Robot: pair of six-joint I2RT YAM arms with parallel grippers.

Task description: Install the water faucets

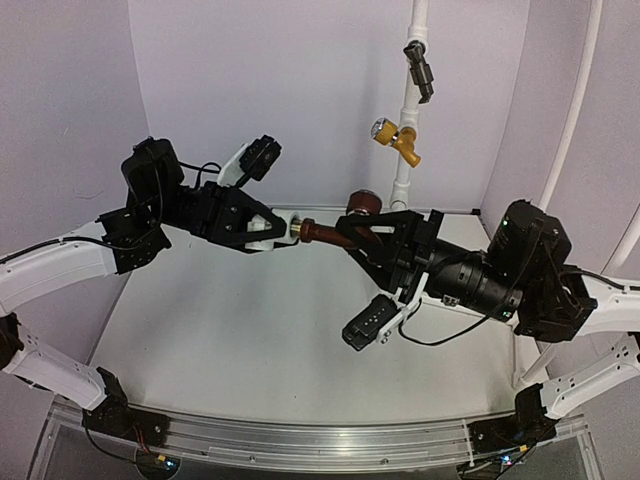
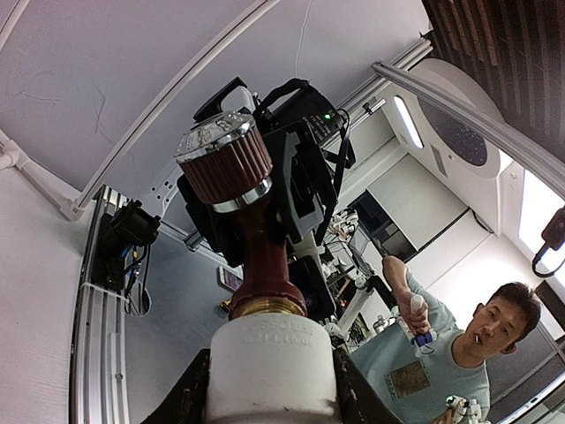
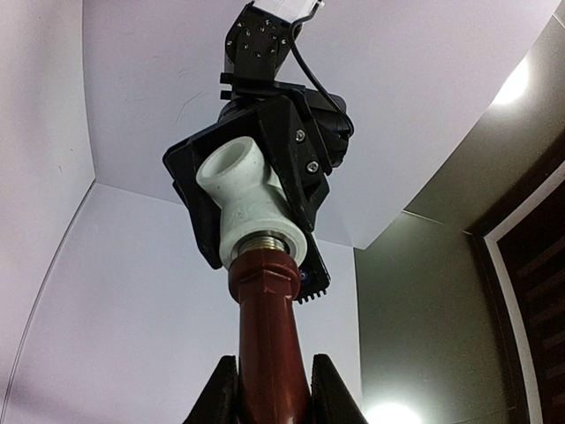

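- Room to move: both arms meet in the air over the far half of the table, close to its far edge. Walls stand along the left, far and right edges, and an aluminium rail runs along the near edge.
- Near the far right corner a white pipe climbs the far wall, carrying a yellow-brass valve and, higher up, a dark valve.
- On the left, the left gripper is partly closed and clamped on the white elbow fitting, one finger on each side.
- On the right, the right gripper is nearly closed, clenched on the body of the reddish-brown faucet.
- The faucet is off the table, lying level between the two grippers. Its threaded stem sits in the fitting's socket, with some thread showing at the mouth.
- Its ribbed round knob sticks out sideways beside the right gripper's fingers.
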